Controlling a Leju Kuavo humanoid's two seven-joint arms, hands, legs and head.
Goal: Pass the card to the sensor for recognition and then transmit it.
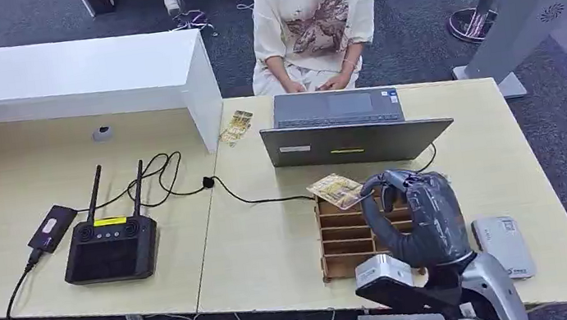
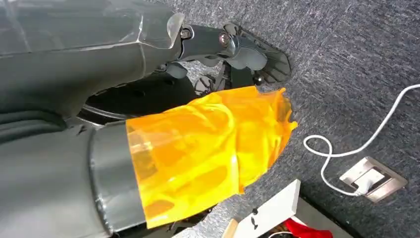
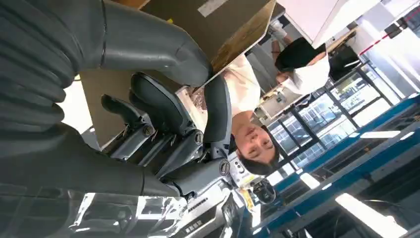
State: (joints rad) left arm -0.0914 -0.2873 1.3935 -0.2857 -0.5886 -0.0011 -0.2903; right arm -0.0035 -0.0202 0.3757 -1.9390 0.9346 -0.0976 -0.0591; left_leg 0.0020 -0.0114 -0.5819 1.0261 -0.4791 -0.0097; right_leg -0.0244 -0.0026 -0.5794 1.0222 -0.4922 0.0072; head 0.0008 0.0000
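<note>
A yellow-patterned card (image 1: 335,190) is pinched at its edge by my right hand (image 1: 417,213), thumb against a finger, and sticks out to the left above the far end of a wooden slotted card rack (image 1: 346,243). In the right wrist view the right hand (image 3: 168,124) has its fingers curled toward the thumb, with a bit of the card (image 3: 195,99) between them. A white flat reader device (image 1: 504,245) lies on the table just right of that hand. My left hand (image 2: 237,49) hangs over grey carpet, holding nothing.
An open grey laptop (image 1: 350,126) stands just beyond the rack, with a seated person (image 1: 315,19) behind it. Another card (image 1: 235,127) lies on the table beside the white partition (image 1: 199,80). A black controller with two antennas (image 1: 112,245) and cables lie at left.
</note>
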